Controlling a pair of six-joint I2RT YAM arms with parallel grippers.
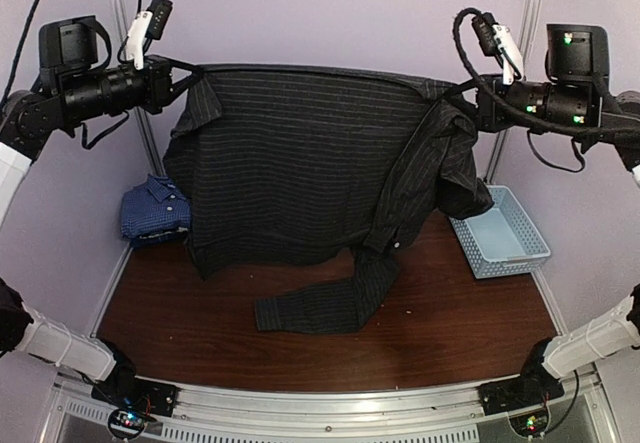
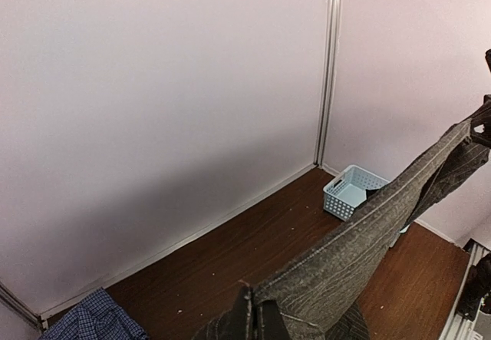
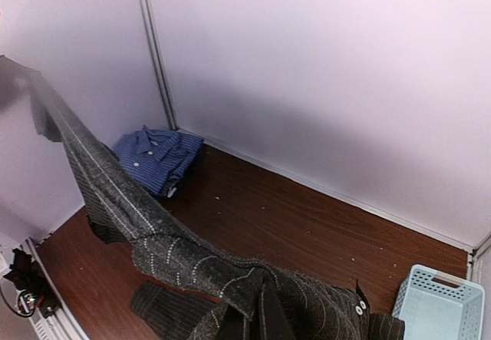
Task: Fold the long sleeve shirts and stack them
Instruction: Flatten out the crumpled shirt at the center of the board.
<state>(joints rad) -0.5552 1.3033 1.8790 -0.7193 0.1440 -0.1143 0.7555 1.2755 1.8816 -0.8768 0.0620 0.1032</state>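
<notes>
The black pinstriped shirt (image 1: 300,163) hangs stretched high above the table between both grippers. My left gripper (image 1: 192,71) is shut on its left top corner; in the left wrist view (image 2: 255,309) the cloth (image 2: 368,232) runs off to the right. My right gripper (image 1: 462,95) is shut on its right top corner, seen too in the right wrist view (image 3: 257,309). One sleeve (image 1: 330,298) hangs down and lies on the table. The blue checked shirt (image 1: 153,209) lies folded at the back left, also in the right wrist view (image 3: 156,158).
A light blue plastic basket (image 1: 500,231) stands at the right back of the brown table (image 1: 460,313), also in the left wrist view (image 2: 351,191). Pale walls close in the back and sides.
</notes>
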